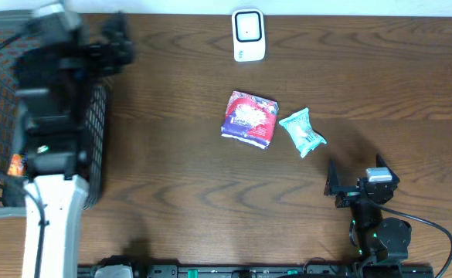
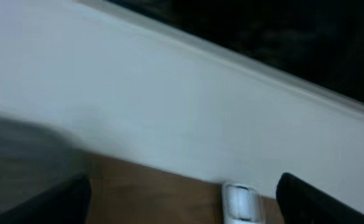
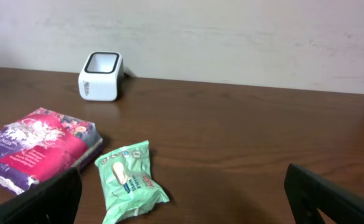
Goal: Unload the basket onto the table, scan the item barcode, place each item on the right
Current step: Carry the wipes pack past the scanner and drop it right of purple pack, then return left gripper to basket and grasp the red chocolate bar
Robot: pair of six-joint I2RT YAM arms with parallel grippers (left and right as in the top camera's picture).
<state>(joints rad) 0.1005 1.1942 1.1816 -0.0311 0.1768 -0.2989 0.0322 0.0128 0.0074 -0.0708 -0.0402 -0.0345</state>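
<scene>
A white barcode scanner [image 1: 248,35] stands at the table's far edge; it also shows in the left wrist view [image 2: 241,202] and the right wrist view [image 3: 101,76]. A red and purple packet [image 1: 249,118] [image 3: 38,146] lies mid-table, with a green snack packet [image 1: 302,132] [image 3: 129,180] just right of it. My left gripper [image 1: 114,40] [image 2: 185,190] hangs blurred above the basket at far left, open with nothing held. My right gripper [image 1: 332,184] [image 3: 182,202] rests low at the front right, open and empty, a short way nearer me than the green packet.
A grey plastic basket [image 1: 94,131] stands at the left edge under my left arm, with a small orange item [image 1: 15,164] inside it. A white wall [image 3: 231,31] runs behind the scanner. Bare brown table [image 1: 179,177] lies between the basket and the packets.
</scene>
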